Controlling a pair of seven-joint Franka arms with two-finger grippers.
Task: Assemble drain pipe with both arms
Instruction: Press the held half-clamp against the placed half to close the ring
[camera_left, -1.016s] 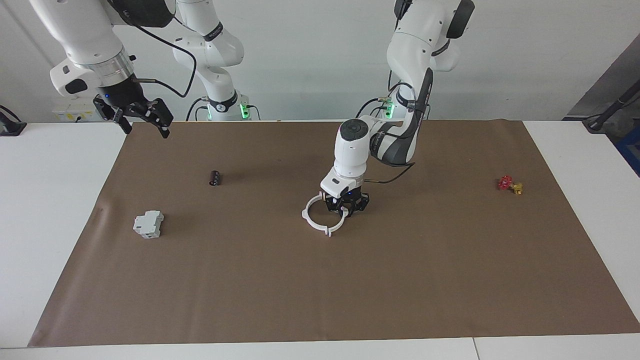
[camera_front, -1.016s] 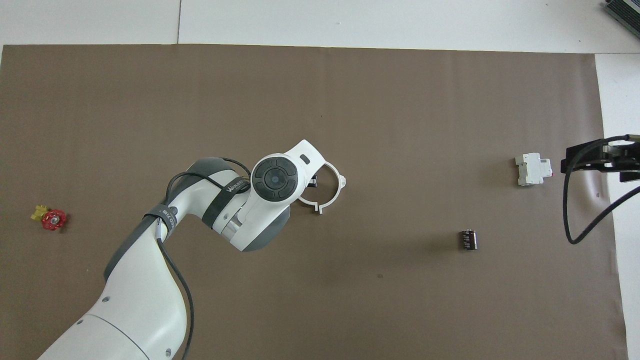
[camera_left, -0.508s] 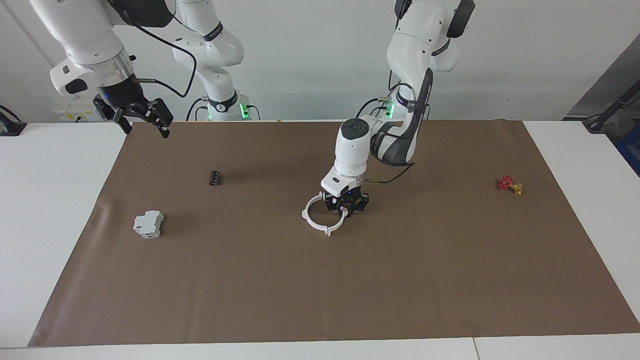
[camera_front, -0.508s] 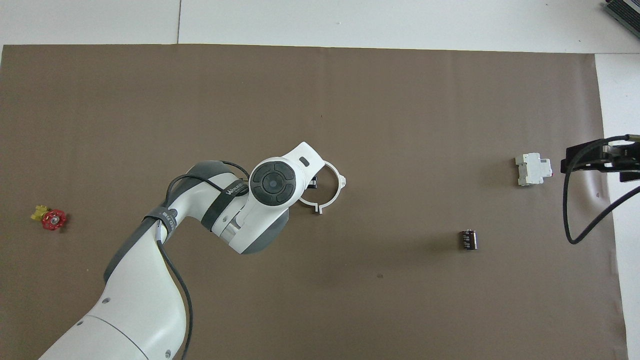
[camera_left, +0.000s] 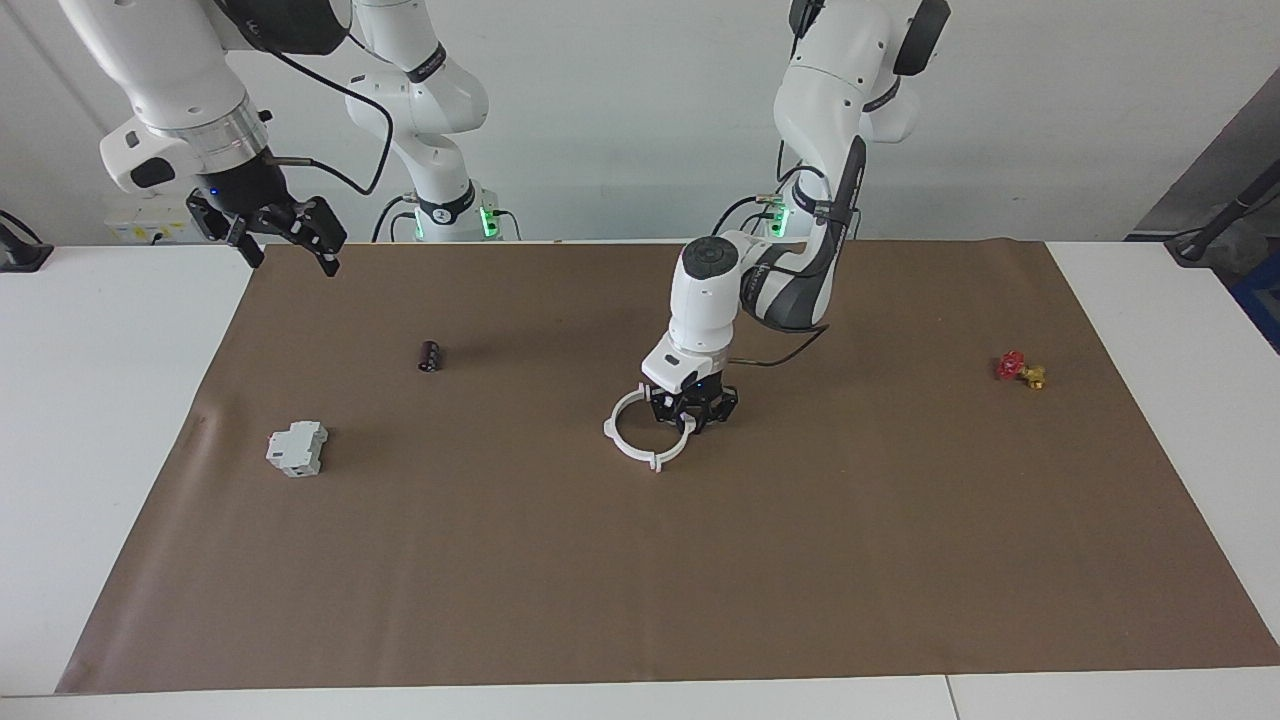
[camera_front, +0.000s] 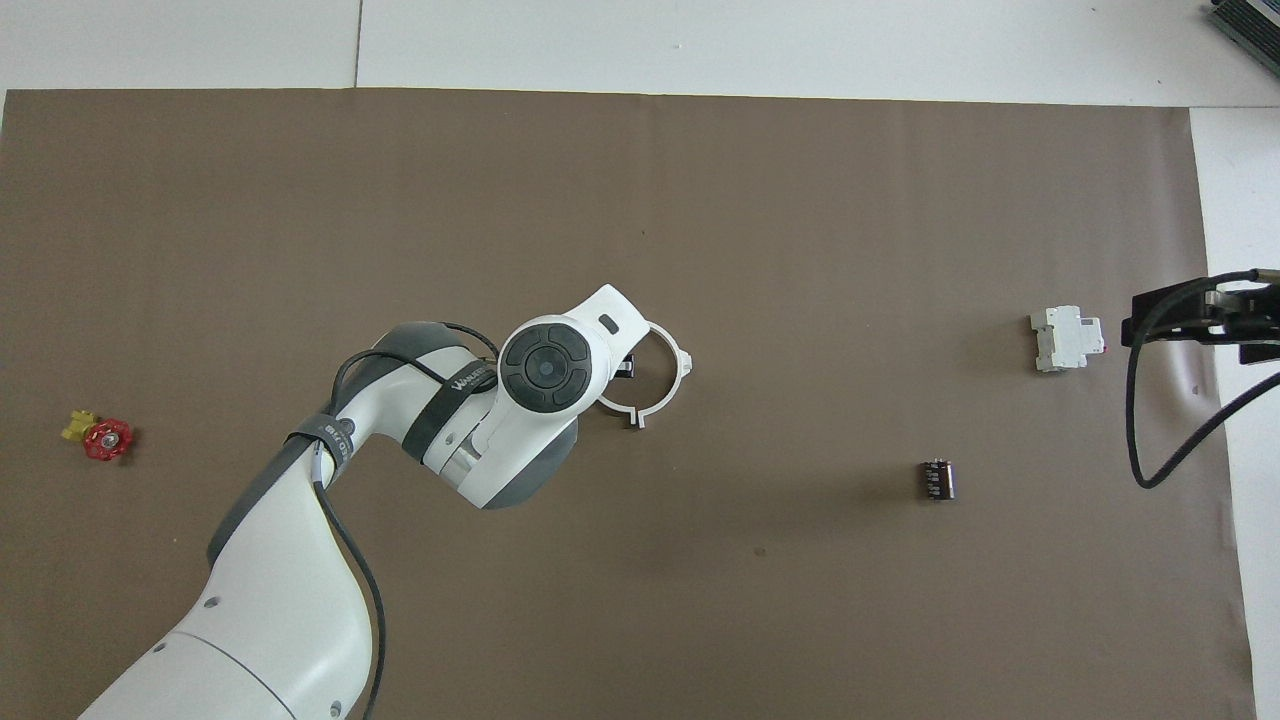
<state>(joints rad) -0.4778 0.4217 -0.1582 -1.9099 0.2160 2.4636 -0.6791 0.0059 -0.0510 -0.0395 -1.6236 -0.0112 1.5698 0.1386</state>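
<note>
Right arm waits: right gripper (camera_left: 291, 243) raised over the brown mat's (camera_left: 800, 560) edge at the right arm's end, about midway along it, fingers spread wide, holding nothing. Small dark cylinder (camera_left: 430, 356) lies on the mat. Red-and-gold valve (camera_left: 1020, 369) sits toward the left arm's end. Mid-mat: left gripper (camera_left: 692, 414) down at the mat, fingers pinched shut on the white drain pipe ring (camera_left: 640, 452), gripping its rim on the side toward the left arm's end; ring lies flat, tabs pointing outward. Farthest out, grey boxy block (camera_left: 297, 448) toward the right arm's end.
</note>
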